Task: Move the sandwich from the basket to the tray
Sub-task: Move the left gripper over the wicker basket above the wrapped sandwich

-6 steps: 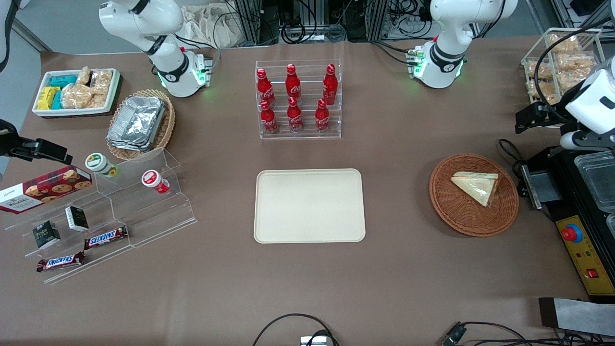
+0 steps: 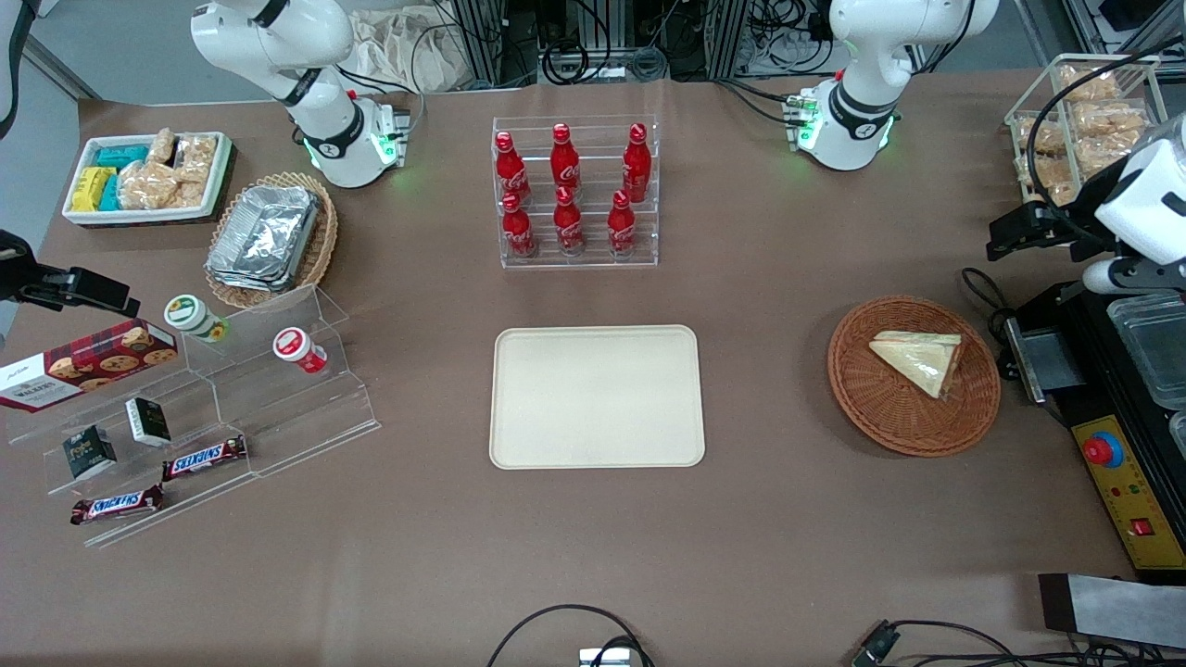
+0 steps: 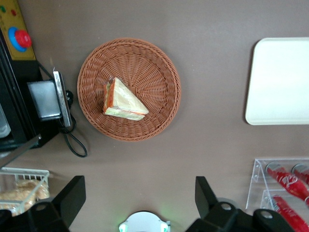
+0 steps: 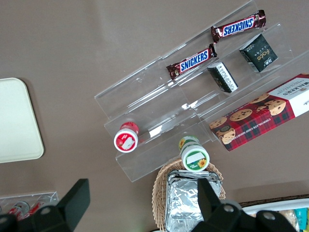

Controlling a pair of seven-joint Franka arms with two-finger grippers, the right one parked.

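The wrapped triangular white-bread sandwich (image 3: 123, 100) lies in the round reddish-brown wicker basket (image 3: 159, 67) on the brown surface (image 2: 760, 519). The left arm's hand (image 3: 136, 197) hangs high above, fingers spread wide, holding nothing. The flat cream rectangular tray (image 2: 598, 396) sits apart, toward the parked arm's end.

The gripper (image 3: 137, 200), jaws spread, has stayed in the same place.
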